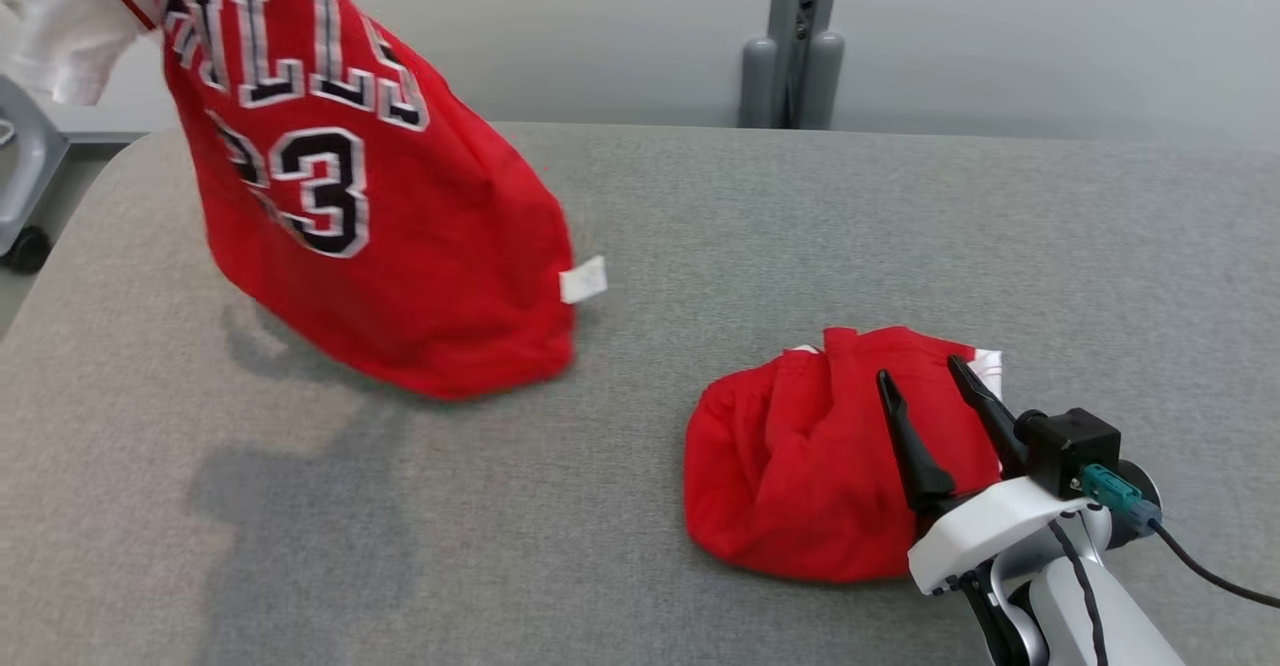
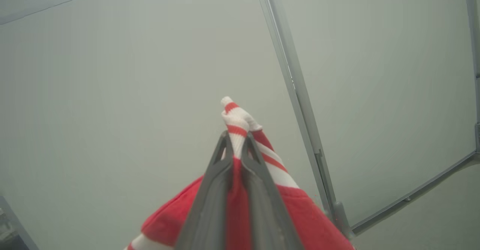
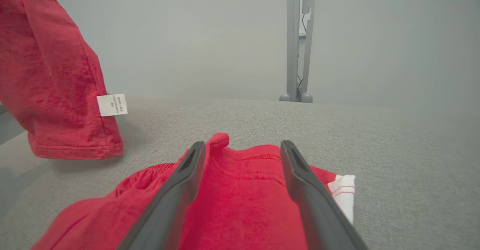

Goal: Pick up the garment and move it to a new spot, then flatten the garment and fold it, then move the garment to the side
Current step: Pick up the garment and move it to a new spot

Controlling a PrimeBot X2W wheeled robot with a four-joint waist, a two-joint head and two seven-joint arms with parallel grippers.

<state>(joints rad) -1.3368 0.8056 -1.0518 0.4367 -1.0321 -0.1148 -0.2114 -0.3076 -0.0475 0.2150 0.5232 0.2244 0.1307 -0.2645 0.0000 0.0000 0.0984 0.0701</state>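
The red jersey (image 1: 370, 206) hangs in the air at about 10 o'clock in the head view, its white-edged black lettering and the number 23 facing the camera. In the left wrist view the left hand (image 2: 236, 135) is clamped on a bunched fold of the jersey's white-and-red striped trim, which pokes out past the fingertips, and the red cloth drapes down below the fingers. A white care label (image 1: 583, 279) sticks out from the side seam at the jersey's 4 o'clock edge. The lower hem is down at the table (image 1: 800, 226); whether it touches cannot be told, though its shadow lies on the cloth surface right beneath.

Well apart from it, at about 4 o'clock in the head view, a crumpled red bundle (image 1: 800, 466) with a bit of white trim lies on the table. The right hand (image 1: 921, 370) is over that bundle with its two dark fingers spread apart, gripping nothing; from it the jersey is at 10 o'clock.

The table is covered in grey woven fabric with a rounded corner at 9 o'clock. Behind it, at 12 o'clock, a plain pale wall (image 1: 1050, 36) and a grey upright post (image 1: 795, 36); a small black wheel (image 1: 25, 246) is at the far left edge.
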